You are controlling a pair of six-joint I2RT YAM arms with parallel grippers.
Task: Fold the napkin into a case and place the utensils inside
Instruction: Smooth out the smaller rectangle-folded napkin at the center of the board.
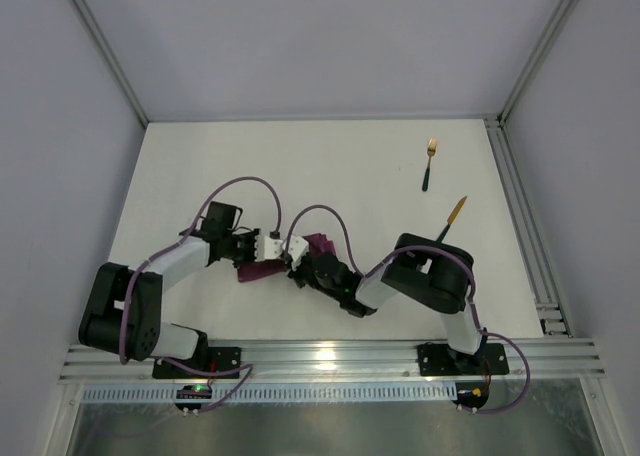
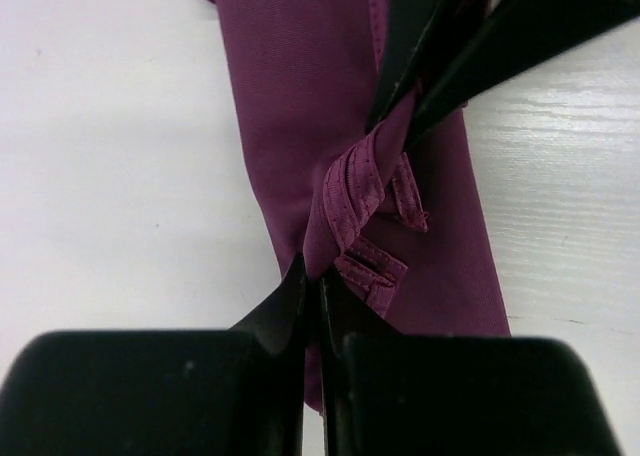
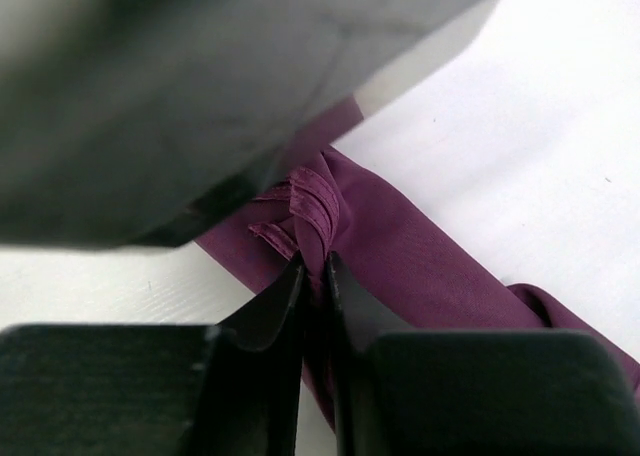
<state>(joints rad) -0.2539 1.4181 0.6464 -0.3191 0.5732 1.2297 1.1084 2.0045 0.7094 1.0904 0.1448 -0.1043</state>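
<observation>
The magenta-purple napkin [image 1: 262, 269] lies as a narrow folded strip near the table's middle, mostly hidden under both wrists in the top view. My left gripper [image 2: 314, 276] is shut on a bunched hemmed edge of the napkin [image 2: 300, 86]. My right gripper [image 3: 315, 266] is shut on the same bunch of the napkin [image 3: 420, 256], facing the left one; its black fingers [image 2: 470, 46] show in the left wrist view. The gold fork [image 1: 430, 162] and the gold-bladed knife [image 1: 452, 219] lie apart at the right, each with a dark handle.
A metal rail [image 1: 525, 226] runs along the table's right edge. Grey walls enclose the white table [image 1: 330, 166] on the far, left and right sides.
</observation>
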